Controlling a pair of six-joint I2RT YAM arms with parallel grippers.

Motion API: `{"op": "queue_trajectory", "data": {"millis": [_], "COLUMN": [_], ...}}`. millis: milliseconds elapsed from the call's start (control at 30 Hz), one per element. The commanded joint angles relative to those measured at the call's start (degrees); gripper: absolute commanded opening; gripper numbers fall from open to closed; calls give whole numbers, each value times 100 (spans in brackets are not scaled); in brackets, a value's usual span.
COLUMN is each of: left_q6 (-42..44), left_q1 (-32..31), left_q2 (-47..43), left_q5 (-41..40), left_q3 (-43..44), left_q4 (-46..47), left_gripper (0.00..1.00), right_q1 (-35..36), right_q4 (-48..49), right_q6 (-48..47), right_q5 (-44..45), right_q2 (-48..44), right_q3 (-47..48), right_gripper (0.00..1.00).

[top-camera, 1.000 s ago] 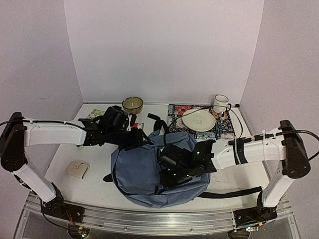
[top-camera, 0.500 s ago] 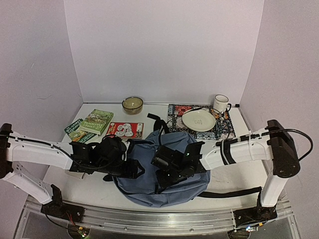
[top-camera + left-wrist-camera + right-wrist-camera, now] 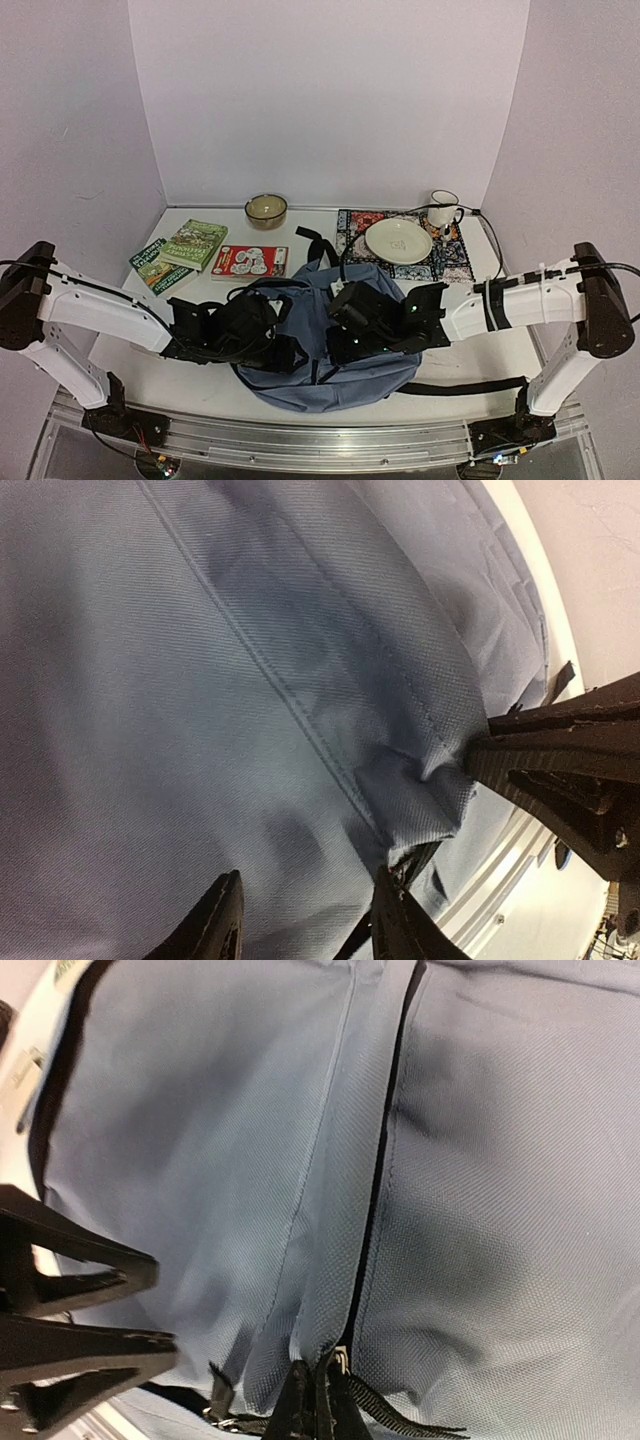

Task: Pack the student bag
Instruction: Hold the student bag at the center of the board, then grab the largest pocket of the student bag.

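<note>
The bag (image 3: 300, 378) is laid flat at the near middle of the tabletop (image 3: 470, 352), with a zip (image 3: 375, 1210) facing up. A fold of its fabric at the zip's end is pinched by the closed right claw (image 3: 315, 1390), seemingly to keep the zip line taut. The left claw (image 3: 308, 890) is held low over the cloth, fingers spread and gripping nothing. Both arms are stretched inward, wrists tipped down.

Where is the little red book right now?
In the top view, the red book lies flat left of centre, beside the green books, with the bowl behind it and the student bag just in front.
</note>
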Motion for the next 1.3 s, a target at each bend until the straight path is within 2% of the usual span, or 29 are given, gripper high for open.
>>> {"op": "queue_trajectory", "data": {"millis": [0, 233, 533, 767, 1033, 1267], "left_q6": [-69, -17, -18, 69, 218, 149], "left_q1": [-81, -151, -190, -231, -258, -257], "left_q2": [92, 72, 451, 657, 807, 508], "left_q5": [166, 269, 203, 269, 269, 240], "left_q3": [289, 264, 365, 530, 774, 489], "left_q4": [612, 775, 768, 781, 777, 754], "left_gripper": [45, 46, 40, 25, 18, 1], "right_q1": [-28, -35, -36, -36, -36, -60], "right_q4": [555, 622, 634, 634, 634, 598], "right_q6": [10, 10, -14, -8, 1, 41], "right_q5": [291, 306, 249, 246, 171, 306], "right_q2": [-339, -311, -255, -278, -203, -313], "right_q3": [-68, -45, 63, 46, 116, -12], "right_gripper": [0, 0, 0, 0, 0, 0]}}
